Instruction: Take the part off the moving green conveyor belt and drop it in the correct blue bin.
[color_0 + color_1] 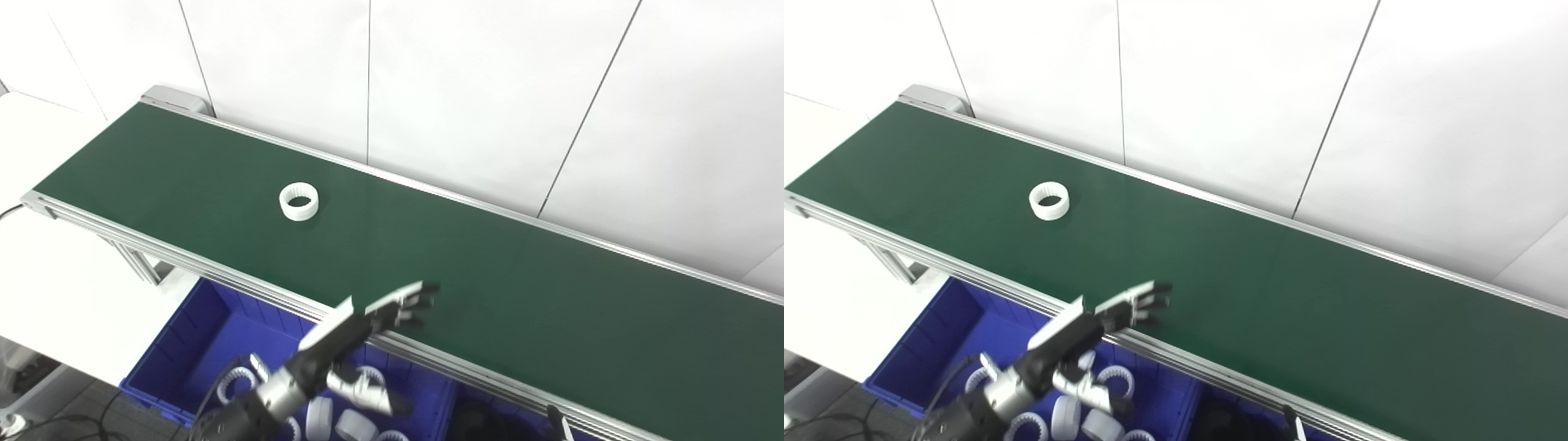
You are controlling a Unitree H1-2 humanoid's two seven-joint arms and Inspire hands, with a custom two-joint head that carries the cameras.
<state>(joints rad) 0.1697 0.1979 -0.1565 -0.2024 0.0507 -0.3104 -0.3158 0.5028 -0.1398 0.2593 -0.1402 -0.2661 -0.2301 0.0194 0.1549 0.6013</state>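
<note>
One part [299, 201] on belt [490, 269] — white toothed ring, lying flat, well up-left of left hand [392, 309], not touching it. Hand released, fingers spread, reaching over near belt rail, holding nothing. Blue bin [184, 343] directly beneath hand and forearm, several similar rings [361, 422] already inside. Right hand barely visible at bottom edge; state unclear.

Risks, as I judge them: belt moving — ring may drift off predicted spot, mistimed close; fingers may knock ring rolling; wrist may catch rail on lift.

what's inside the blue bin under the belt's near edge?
White toothed rings lie in the blue bin. The left hand and its arm cover part of the pile, so a full count isn't possible.
</note>
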